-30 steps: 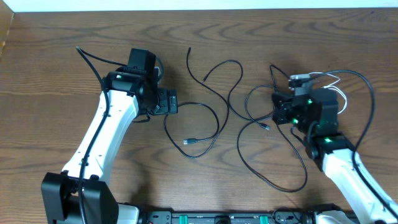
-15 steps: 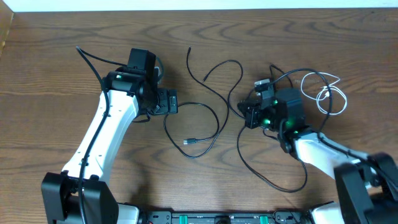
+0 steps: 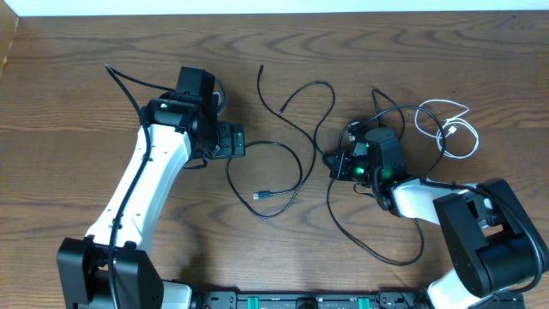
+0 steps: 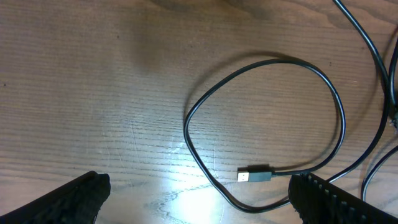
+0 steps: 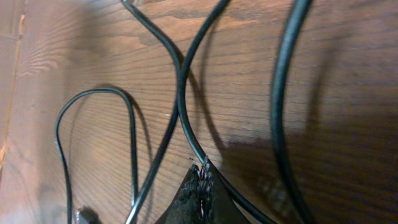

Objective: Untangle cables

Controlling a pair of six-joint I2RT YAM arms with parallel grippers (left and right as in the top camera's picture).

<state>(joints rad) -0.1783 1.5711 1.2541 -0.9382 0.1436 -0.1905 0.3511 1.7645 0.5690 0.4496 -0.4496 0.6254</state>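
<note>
Several thin black cables loop across the middle of the table, one ending in a USB plug. A white cable lies coiled at the right. My left gripper hangs open above one black loop, with the plug lying between its fingers. My right gripper is shut, with its tips down against a black cable where two strands cross. I cannot tell whether that cable is pinched.
The table's left edge and far edge run along the frame. A thicker black cord trails from the left arm. The right arm's bulky links fill the lower right corner.
My right arm has swung left, off the white cable and onto the black strands in the middle, its jaws shut throughout. The white cable now lies uncovered. The left arm has stayed still.
</note>
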